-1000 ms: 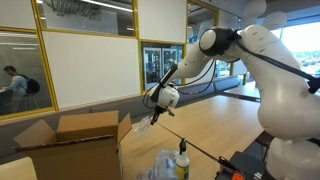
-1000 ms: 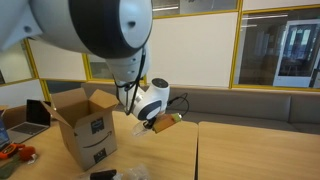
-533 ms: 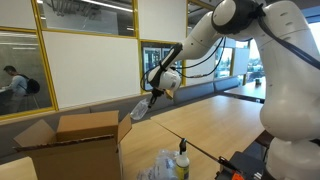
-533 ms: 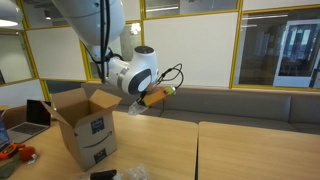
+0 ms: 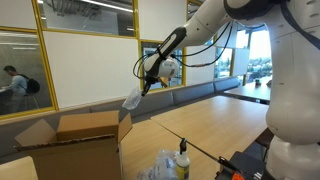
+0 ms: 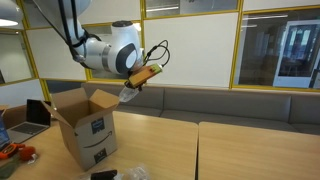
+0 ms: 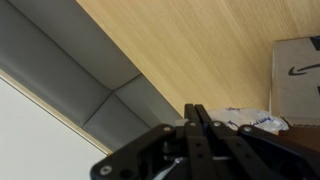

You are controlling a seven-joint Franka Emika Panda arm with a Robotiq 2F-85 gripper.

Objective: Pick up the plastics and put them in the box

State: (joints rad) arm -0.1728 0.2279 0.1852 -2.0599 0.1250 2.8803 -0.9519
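- Well, the big white arm [image 5: 270,70] reaches up high and holds the gripper [image 5: 146,87] in the air over the table.
- The long wooden table [image 6: 240,150] lies far below the gripper.
- A grey bench [image 6: 230,100] runs along the wall, lower than the gripper and behind it.
- The brown box [image 6: 88,128] stands on the table, below the gripper and a little to the side. Its flaps stand open.
- The heap of plastics [image 5: 160,166] lies on the table outside the box. It is way down under the gripper and well apart from it.
- The gripper is closed tight on 1 plastic piece [image 6: 127,94]. The piece is thin and whitish. It hangs down from the fingertips, close to 1 raised flap of the box.
- A small bottle [image 5: 182,160] with a black top stands just beside the heap, far under the gripper.
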